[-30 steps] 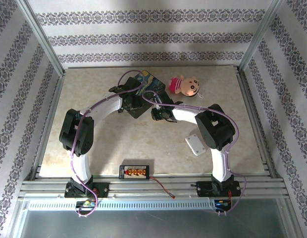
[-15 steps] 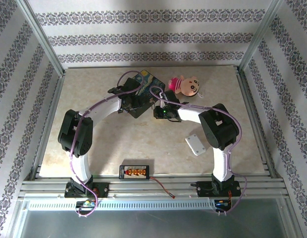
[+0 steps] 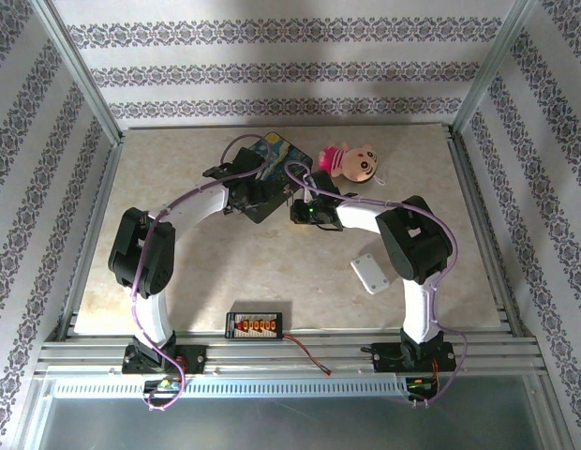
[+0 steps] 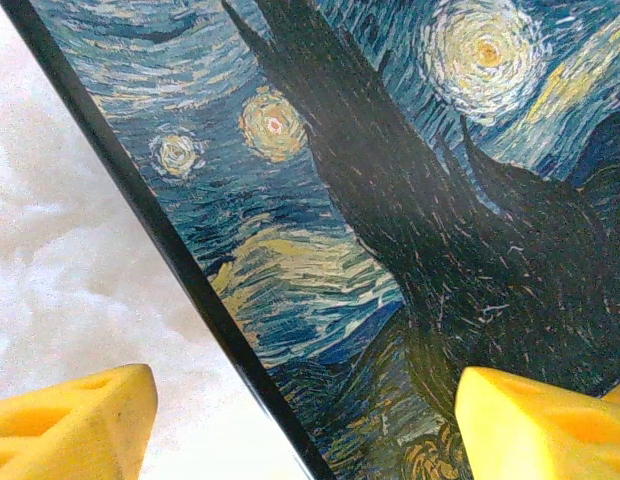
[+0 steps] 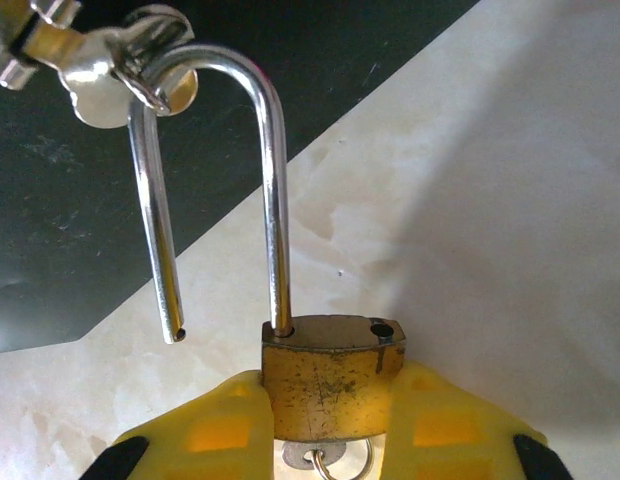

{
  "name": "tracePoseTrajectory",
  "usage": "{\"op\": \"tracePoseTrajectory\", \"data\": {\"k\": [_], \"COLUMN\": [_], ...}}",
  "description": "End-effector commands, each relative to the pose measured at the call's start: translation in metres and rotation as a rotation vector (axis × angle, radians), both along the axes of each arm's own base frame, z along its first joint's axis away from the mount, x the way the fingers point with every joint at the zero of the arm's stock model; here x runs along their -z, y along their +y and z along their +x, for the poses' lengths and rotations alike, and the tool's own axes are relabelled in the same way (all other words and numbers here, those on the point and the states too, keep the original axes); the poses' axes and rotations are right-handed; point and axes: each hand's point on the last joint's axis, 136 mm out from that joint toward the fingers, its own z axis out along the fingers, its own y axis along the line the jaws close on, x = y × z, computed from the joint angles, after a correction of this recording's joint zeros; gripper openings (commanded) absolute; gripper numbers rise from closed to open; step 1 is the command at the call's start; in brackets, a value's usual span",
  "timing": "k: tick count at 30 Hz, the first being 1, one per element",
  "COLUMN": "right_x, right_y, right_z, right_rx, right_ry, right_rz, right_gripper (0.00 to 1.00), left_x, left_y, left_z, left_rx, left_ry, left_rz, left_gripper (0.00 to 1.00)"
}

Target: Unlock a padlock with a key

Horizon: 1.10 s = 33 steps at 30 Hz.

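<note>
In the right wrist view my right gripper (image 5: 330, 400) is shut on the padlock (image 5: 330, 375), its yellow fingers (image 5: 215, 425) pressing both sides of the scratched brass body. The silvery shackle (image 5: 275, 200) is out of the body at one end, which hangs free to the left. A key (image 5: 325, 458) with a ring sits in the underside of the body, mostly hidden. More keys (image 5: 95, 85) hang on a ring from the top of the shackle. My left gripper (image 4: 300, 420) is open over the edge of a Starry Night mat (image 4: 390, 200), holding nothing.
From above, both grippers meet near the mat (image 3: 275, 150) at the back middle of the table. A pink plush doll (image 3: 351, 161) lies to the right of it. A white block (image 3: 371, 273) sits front right; a black connector board (image 3: 257, 324) with a red-black wire (image 3: 309, 354) lies at the front edge.
My right arm stayed in nearly the same place, and its jaws closed on the padlock body. The left arm shifted only slightly.
</note>
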Motion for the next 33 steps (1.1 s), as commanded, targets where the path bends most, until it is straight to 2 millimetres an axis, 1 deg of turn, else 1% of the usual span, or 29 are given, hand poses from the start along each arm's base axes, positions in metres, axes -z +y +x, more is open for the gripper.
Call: {"op": "tracePoseTrajectory", "data": {"k": [1, 8, 18, 23, 33], "right_x": [-0.010, -0.019, -0.015, -0.016, -0.020], "right_y": [-0.004, 0.001, 0.001, 0.002, -0.005], "right_z": [0.017, 0.019, 0.025, 0.027, 0.032], "right_rx": [0.103, 0.176, 0.258, 0.274, 0.337], "right_ry": [-0.024, 0.004, 0.035, 0.030, 0.010], "right_rz": [0.078, 0.196, 0.288, 0.308, 0.335], "right_gripper": [0.00, 0.00, 0.00, 0.00, 0.00], "left_x": [0.042, 0.046, 0.049, 0.051, 0.052], "left_y": [0.027, 0.025, 0.023, 0.023, 0.021], "left_z": [-0.040, -0.041, -0.043, -0.046, -0.047], "left_rx": [-0.009, -0.008, 0.000, 0.008, 0.022], "left_ry": [0.199, 0.202, 0.207, 0.211, 0.206], "left_rz": [0.092, 0.078, 0.067, 0.060, 0.052], "left_gripper": [0.78, 0.78, 0.78, 0.78, 0.78]}}
